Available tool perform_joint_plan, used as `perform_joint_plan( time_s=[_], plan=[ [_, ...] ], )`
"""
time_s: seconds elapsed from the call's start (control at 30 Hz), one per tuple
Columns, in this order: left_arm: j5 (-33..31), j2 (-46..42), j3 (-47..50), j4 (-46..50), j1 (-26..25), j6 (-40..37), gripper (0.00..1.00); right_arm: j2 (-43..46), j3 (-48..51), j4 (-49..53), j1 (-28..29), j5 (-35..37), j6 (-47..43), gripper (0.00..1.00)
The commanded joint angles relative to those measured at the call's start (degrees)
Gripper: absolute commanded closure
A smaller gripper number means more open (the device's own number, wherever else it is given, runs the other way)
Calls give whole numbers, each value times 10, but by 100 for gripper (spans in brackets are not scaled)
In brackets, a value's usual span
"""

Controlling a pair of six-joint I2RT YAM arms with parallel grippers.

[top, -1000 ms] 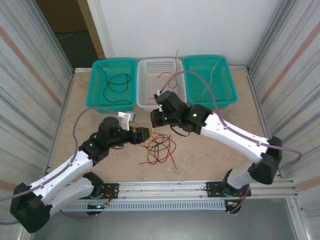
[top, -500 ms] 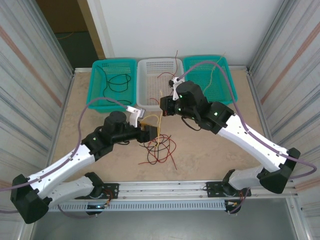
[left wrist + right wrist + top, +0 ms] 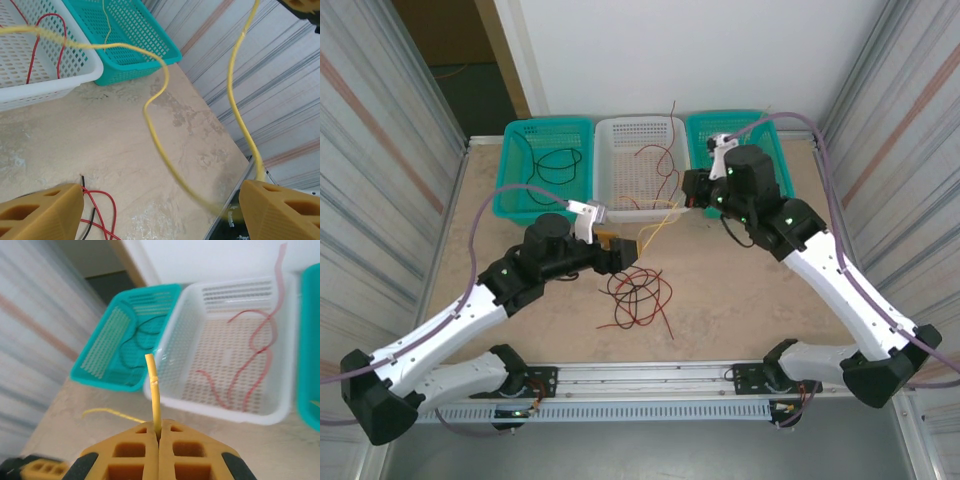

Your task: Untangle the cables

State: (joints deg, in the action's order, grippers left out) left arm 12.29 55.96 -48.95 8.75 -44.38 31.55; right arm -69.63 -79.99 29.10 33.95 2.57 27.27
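Yellow cable [image 3: 660, 222] is the one I am working. It sags in a loose arc between my two hands, above the middle of the table [image 3: 750, 290]. My right hand [image 3: 159, 432] is clenched on one end, and a short stub stands up out of the closed fingers. That hand hangs near the white basket [image 3: 640, 212] at the far edge. My left hand [image 3: 160, 192] is released, its fingers spread wide. The cable runs slack through the gap, and I cannot tell whether it brushes one finger.

I judge the cable light and soft: it keeps its kinks but carries no load, and its smooth jacket could slide in a weak pinch. The best hold is close to an end, so that the rest trails free.

The red and black cables [image 3: 638, 295] lie knotted on the table just beyond the left hand's fingertips, toward the near edge. They look just as limp, so a hard tug would probably drag the whole knot. One black cable sits in the left teal basket [image 3: 510, 170], red ones sit in the white basket, and thin tan ones in the right teal basket [image 3: 782, 165].
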Motion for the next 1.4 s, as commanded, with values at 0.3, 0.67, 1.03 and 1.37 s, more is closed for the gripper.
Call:
perform_joint_plan(
  time_s=[0.3, 0.67, 1.03, 1.37],
  plan=[
    [-99, -37, 57, 48, -2, -6, 13, -173, -195, -33, -202, 10, -86, 93],
    [-150, 45, 77, 129, -2, 80, 18, -435, -428, 53, -277, 114, -90, 70],
    [-120, 119, 71, 131, 5, 137, 27, -302, -245, 98, -251, 81, -67, 42],
    [-24, 191, 85, 83, 66, 190, 51, -84, 149, 4, 4, -15, 58, 43]
  ],
)
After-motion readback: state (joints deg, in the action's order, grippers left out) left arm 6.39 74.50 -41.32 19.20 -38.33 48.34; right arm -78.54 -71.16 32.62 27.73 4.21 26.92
